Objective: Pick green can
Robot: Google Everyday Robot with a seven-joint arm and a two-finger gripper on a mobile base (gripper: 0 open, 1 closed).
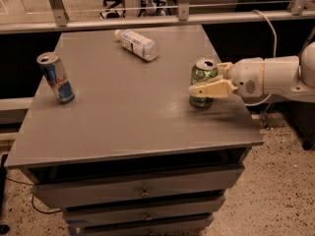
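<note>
The green can (200,74) stands upright near the right edge of the grey table (123,127). It is olive green with a silver top. My gripper (205,78) reaches in from the right on a white arm (275,76) and is open at the can's height. One pale finger (212,89) crosses in front of the can's middle, and the other finger (224,68) sits by its far right side. The can rests on the table top.
A slim blue-and-silver can (55,77) stands at the table's left edge. A clear plastic bottle with a white label (137,44) lies on its side at the back. A metal rail (147,19) runs behind the table. Drawers (142,191) are below.
</note>
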